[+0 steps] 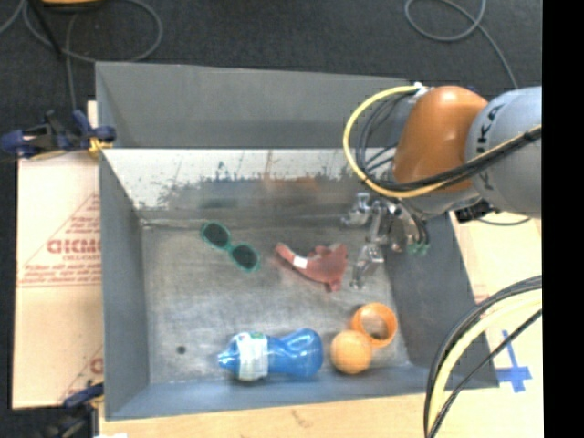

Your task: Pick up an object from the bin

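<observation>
End effector [368, 261], open or closed unclear, perhaps touches the red piece [319, 265]; orange ring [375, 323] and ball [349, 352] lie near.

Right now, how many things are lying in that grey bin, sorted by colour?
Green: 1, the sunglasses
Red: 1, a flat curved piece
Orange: 2, a ring and a ball
Blue: 1, a bottle
Total: 5
</observation>
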Robot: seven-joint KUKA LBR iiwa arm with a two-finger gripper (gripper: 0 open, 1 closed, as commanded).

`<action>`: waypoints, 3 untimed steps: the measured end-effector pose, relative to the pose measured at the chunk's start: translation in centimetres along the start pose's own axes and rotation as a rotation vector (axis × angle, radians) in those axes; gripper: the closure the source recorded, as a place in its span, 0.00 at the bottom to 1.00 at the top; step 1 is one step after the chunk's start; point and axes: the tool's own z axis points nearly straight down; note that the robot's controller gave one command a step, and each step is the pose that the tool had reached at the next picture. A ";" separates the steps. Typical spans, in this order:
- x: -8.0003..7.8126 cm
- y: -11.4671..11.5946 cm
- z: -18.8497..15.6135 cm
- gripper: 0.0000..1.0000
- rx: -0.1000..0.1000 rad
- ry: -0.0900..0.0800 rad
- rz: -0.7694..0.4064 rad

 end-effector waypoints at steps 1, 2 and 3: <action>0.8 0.6 4.0 0.00 -0.002 0.009 0.021; 1.8 1.8 -0.1 0.00 -0.001 0.002 0.014; 1.4 1.9 3.6 0.00 0.000 0.005 -0.239</action>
